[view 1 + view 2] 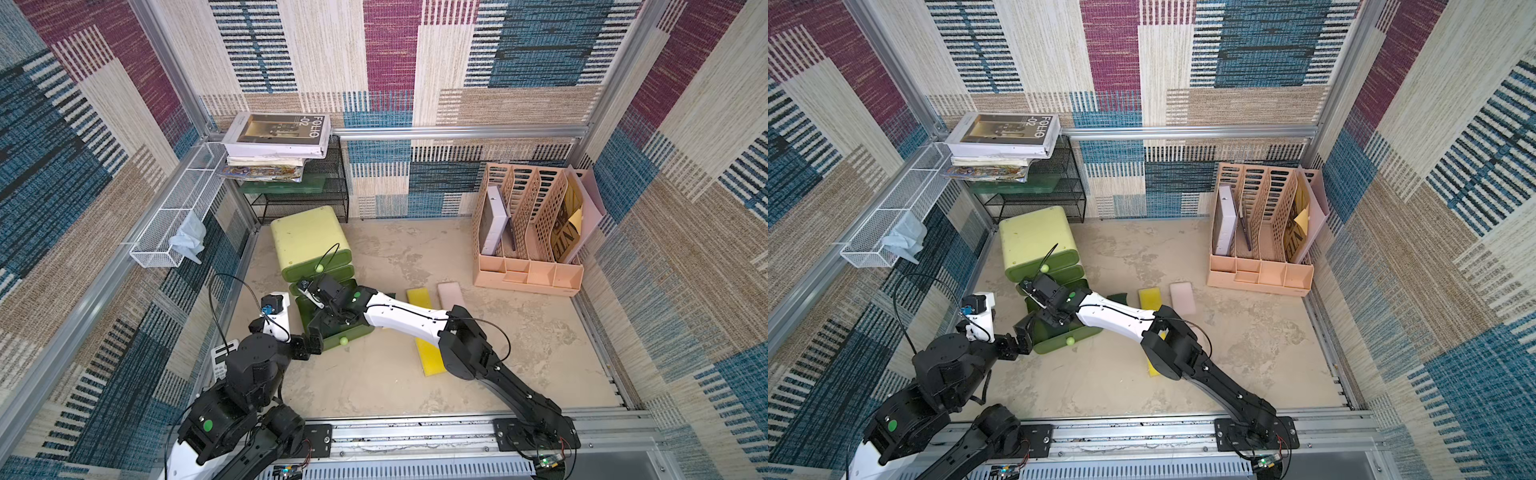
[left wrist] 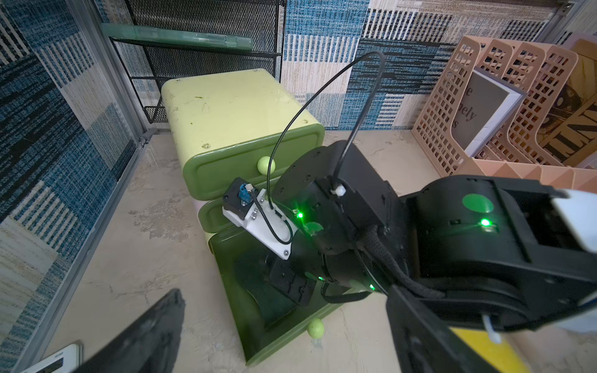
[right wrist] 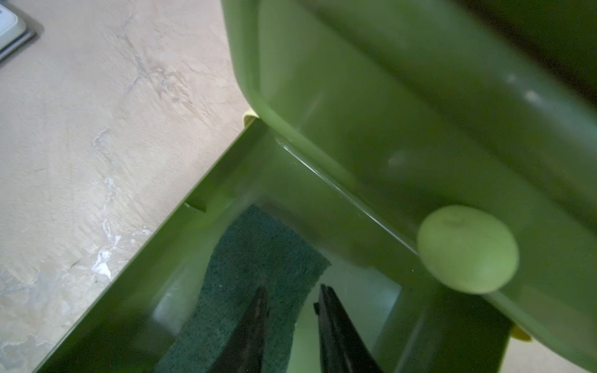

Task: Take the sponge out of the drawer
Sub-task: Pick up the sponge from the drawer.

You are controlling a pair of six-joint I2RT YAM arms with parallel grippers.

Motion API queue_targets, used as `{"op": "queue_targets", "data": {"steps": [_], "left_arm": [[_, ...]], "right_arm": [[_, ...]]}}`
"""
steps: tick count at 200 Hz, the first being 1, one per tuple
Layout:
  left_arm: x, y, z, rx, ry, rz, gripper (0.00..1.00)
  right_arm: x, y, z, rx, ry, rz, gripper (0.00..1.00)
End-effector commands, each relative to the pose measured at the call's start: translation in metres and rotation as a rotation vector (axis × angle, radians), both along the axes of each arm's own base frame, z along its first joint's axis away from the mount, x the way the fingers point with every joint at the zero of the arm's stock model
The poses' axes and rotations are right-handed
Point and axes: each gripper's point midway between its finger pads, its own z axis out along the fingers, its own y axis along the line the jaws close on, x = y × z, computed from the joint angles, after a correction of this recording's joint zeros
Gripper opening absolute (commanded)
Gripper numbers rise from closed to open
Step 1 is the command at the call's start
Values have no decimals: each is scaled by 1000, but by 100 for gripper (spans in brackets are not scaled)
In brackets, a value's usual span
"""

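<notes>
- Sponge (image 3: pixel 258 274), dark green, in open drawer (image 3: pixel 155 264) of drawer unit (image 1: pixel 305 237): one end cut off by the right wrist view's edge; hidden under right arm (image 1: pixel 399 316) in both top views.
- Knob (image 3: pixel 466 248) of the drawer above: blurred.
- Yellow sponge (image 1: pixel 432 361) beside the unit: middle hidden under the arm's elbow; whether one piece or two cannot be told.

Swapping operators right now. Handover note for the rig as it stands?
Left gripper: open, empty, next to the front panel of the bottom drawer; contact cannot be told.
Right gripper: inside the drawer, jaws parted over the dark green sponge, no grip visible.
Sponge: lies in the drawer.
Done: bottom drawer stands open, right arm is reaching in.
Left: close on the sponge, lift it clear, set it on the table.
Note: the yellow sponge and pink sponge on the table are not the target.
</notes>
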Motion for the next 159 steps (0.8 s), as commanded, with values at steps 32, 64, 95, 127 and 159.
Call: {"op": "queue_targets", "data": {"steps": [32, 64, 95, 127, 159], "left_arm": [[2, 1, 6, -10, -23, 9, 100], [1, 1, 6, -11, -24, 9, 100], [1, 1, 6, -12, -24, 8, 100], [1, 1, 6, -12, -24, 8, 100], [1, 1, 6, -12, -25, 7, 100]], "right_arm": [[-6, -5, -15, -32, 45, -8, 50], [-8, -8, -25, -54, 65, -9, 53], [-9, -10, -31, -65, 74, -16, 60], [-7, -13, -37, -75, 88, -29, 61], [-8, -13, -45, -71, 130, -26, 61]]}}
